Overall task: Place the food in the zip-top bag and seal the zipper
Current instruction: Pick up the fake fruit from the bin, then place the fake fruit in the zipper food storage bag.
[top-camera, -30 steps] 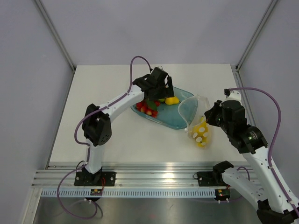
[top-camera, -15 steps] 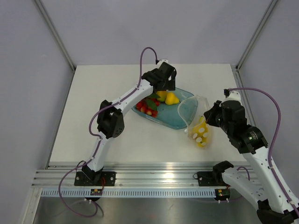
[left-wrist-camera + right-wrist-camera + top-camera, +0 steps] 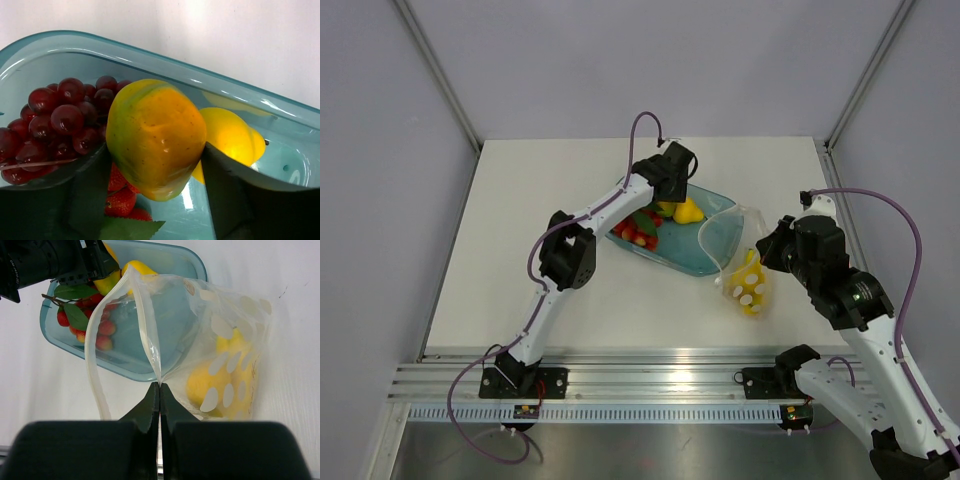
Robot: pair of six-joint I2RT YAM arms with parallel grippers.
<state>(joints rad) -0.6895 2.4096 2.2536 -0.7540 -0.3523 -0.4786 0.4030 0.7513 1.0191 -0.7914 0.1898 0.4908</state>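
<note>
The left tool (image 3: 155, 152), having shifted across the tray (image 3: 150, 55) at upper centre, is narrowing onto the mango (image 3: 150, 115), touching both its sides, so a pickup is beginning. Right of centre, the right tool (image 3: 159, 390) is pinching the zip-top bag (image 3: 220, 340) by its rim, mouth agape.

Left arm (image 3: 605, 207): stretched forward, wrist tipped down
Left gripper (image 3: 155, 162): fingers against both sides of the yellow-green fruit (image 3: 150, 125)
Right arm (image 3: 855, 295): elbow bent
Right gripper (image 3: 159, 390): pinched tight on the zip-top bag (image 3: 225, 335)
</note>
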